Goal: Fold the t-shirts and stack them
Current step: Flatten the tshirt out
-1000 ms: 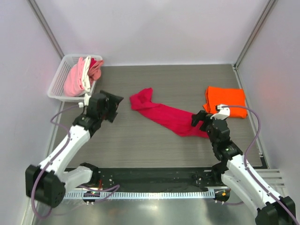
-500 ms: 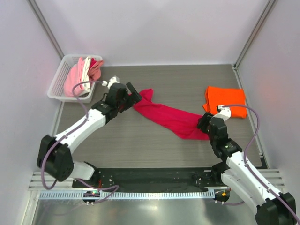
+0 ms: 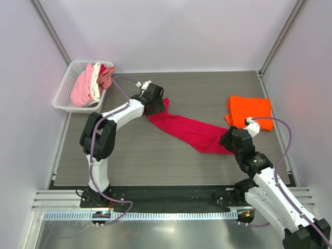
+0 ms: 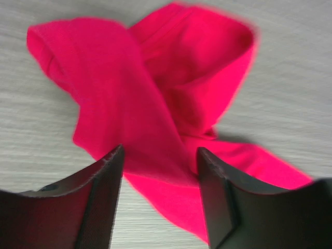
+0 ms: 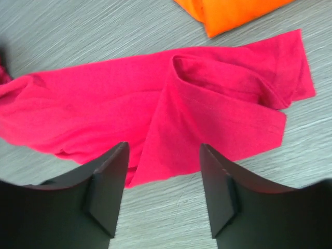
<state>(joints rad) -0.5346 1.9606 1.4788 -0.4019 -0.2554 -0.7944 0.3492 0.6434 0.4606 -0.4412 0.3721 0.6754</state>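
**Left arm swung over to the crimson shirt's far end**

Since a second ago my left arm has swung from beside the basket to the bunched far-left end of the crimson shirt, and the right has drawn back slightly.

- Item 1, crimson t-shirt (image 3: 187,129): mid-table, lying as a crumpled diagonal band, twisted over itself at the left end. Not spread, not folded.
- Item 2, left gripper (image 4: 158,155): hovering over that twisted end, fingers spread apart with nothing between them.
- Item 3, right gripper (image 5: 163,150): over the near-right end, fingers likewise parted and empty.
- Item 4, orange t-shirt (image 3: 250,111): folded, on the table's (image 3: 207,88) far right, just beyond the crimson one (the stack's base, I judge).
- Item 5, pink and white shirts (image 3: 85,85): heaped in the basket (image 3: 65,85) at the far-left corner, unfolded.

Progress, as I judge it: one shirt done, one being taken up, the basket's lot waiting. Nothing blocks either arm, but the twist needs flattening first.
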